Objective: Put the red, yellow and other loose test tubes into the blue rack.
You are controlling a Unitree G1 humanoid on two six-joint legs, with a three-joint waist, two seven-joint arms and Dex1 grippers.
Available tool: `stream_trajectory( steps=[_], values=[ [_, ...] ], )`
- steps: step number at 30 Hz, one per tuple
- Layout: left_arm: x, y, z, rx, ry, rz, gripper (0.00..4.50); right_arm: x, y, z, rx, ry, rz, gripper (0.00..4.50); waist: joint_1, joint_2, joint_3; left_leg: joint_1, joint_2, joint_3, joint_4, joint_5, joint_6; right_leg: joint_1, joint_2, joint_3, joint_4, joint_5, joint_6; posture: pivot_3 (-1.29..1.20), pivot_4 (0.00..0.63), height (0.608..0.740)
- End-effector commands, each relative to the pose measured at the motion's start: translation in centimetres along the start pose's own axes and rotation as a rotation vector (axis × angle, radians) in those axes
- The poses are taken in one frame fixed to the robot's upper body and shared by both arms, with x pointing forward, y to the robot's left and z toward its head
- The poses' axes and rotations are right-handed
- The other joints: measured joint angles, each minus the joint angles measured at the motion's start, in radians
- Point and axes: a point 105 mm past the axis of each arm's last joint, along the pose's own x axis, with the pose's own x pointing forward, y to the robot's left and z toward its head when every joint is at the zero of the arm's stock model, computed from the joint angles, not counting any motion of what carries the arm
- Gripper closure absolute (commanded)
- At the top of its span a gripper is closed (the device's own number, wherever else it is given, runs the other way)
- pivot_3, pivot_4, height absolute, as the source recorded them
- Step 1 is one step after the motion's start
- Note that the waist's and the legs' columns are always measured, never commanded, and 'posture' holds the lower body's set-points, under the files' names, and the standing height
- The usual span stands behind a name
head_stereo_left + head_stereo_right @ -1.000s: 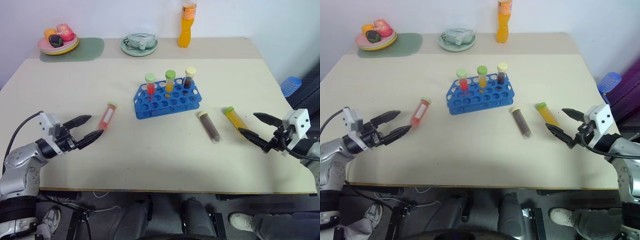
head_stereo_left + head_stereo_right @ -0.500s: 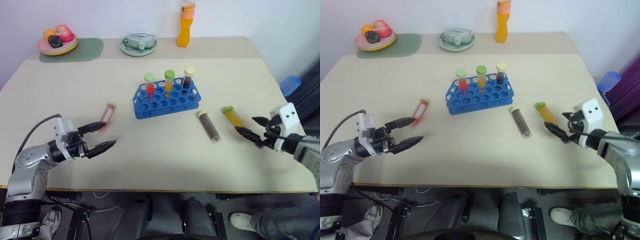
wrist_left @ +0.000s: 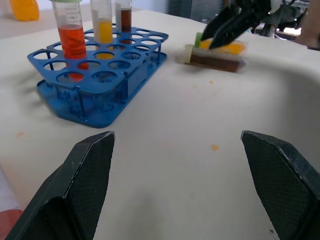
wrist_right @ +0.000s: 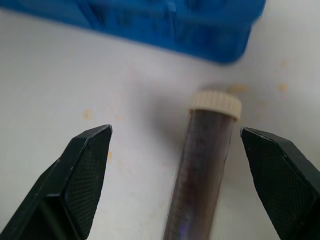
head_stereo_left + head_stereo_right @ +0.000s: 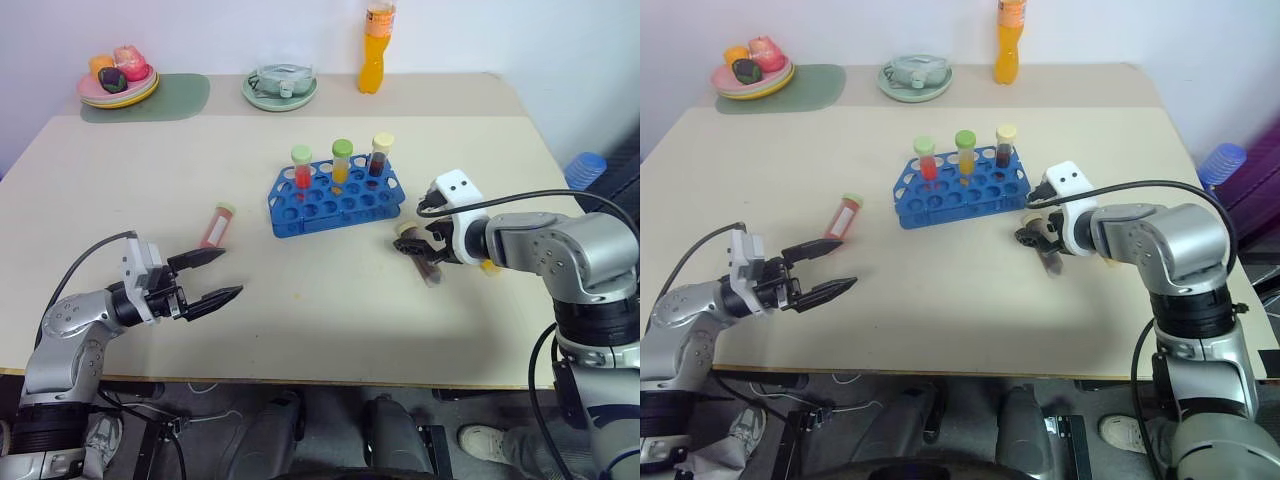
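The blue rack [image 5: 336,197] stands near the middle of the tabletop [image 5: 300,320], with three tubes upright in it. The right claw [image 5: 421,243] hangs wide over the dark brown tube [image 5: 419,254] lying beside the rack. The left claw [image 5: 208,277] is wide too, near the front left edge. The red tube [image 5: 215,224] lies left of the rack.
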Motion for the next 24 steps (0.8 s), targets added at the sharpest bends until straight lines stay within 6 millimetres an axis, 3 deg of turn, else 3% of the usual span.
stream_trajectory(
  steps=[1, 15, 24],
  values=[
    [-0.2, -0.4, 0.8, 0.027, -0.012, 0.001, 0.36, -0.2, -0.1, 1.5, -0.020, -0.014, -0.025, 0.26, -0.005, 0.000, 0.000, 0.000, 0.001, 0.000, 0.000, 0.000, 0.000, 0.000, 0.000, 0.000, 0.000, 0.000, 0.000, 0.00, 0.150, 0.740],
    [-0.4, -1.2, 0.8, -0.014, -0.007, 0.018, 0.36, 1.1, 0.6, 3.2, -0.027, 0.024, 0.009, 0.26, -0.005, 0.000, 0.000, 0.000, 0.001, 0.002, 0.000, 0.000, -0.001, -0.002, 0.001, 0.002, 0.002, 0.000, 0.000, 0.00, 0.150, 0.740],
    [-0.1, -2.1, 0.4, -0.048, -0.009, 0.015, 0.36, 1.3, 0.2, 2.8, -0.043, 0.071, -0.006, 0.26, -0.005, 0.000, 0.000, 0.000, 0.001, 0.004, 0.000, 0.000, -0.001, -0.002, 0.001, 0.004, 0.002, 0.000, 0.000, 0.00, 0.150, 0.740]
  ],
)
